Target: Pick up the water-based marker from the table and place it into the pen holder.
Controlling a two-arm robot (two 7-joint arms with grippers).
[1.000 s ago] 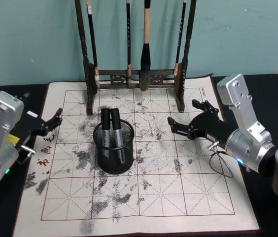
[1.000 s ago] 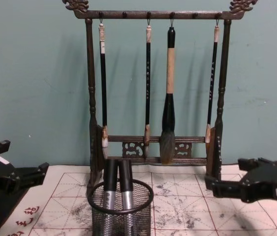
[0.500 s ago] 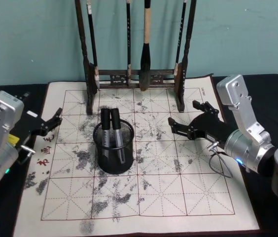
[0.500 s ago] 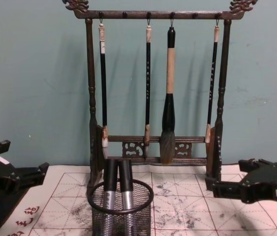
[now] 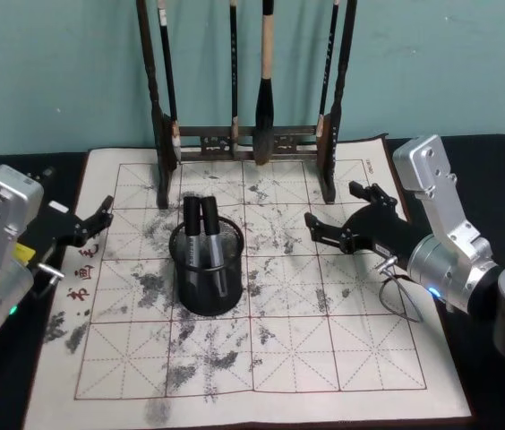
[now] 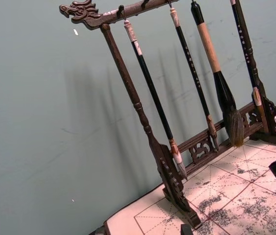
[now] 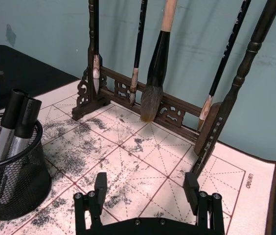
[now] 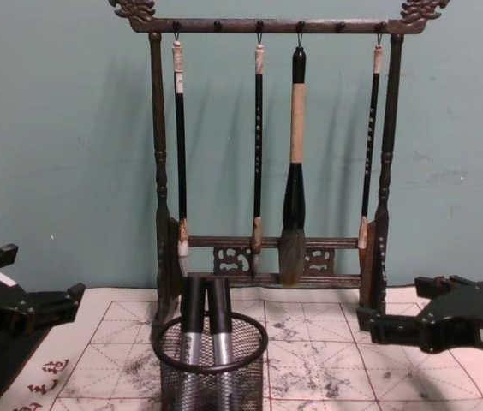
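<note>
Markers: two water-based markers (image 5: pixel 201 235) stand side by side in the pen holder (image 5: pixel 206 273), caps up and leaning toward the far rim; we see none lying loose on the mat, so we judge the placing done.
Pen holder: we find the black wire-mesh cup upright on the calligraphy mat (image 5: pixel 279 358), left of centre and just in front of the brush rack (image 5: pixel 248 143); its height keeps the markers propped rather than tipping out.
Right gripper: our right gripper (image 5: pixel 353 219) hovers above the mat to the right of the pen holder, well apart from it; its fingers (image 7: pixel 100 183) are spread wide and hold nothing, which fits a release already made.
Left gripper: our left gripper (image 5: pixel 91 224) sits at the left edge of the mat, clear of the cup; its fingers look parted and hold nothing, so we take this arm as parked.
Brush rack: four calligraphy brushes (image 8: pixel 294 163) hang from the top bar at the far side, out of the way of both arms.
Desk: the black desk (image 5: pixel 490 152) carries the mat, with bare surface showing at the right.
</note>
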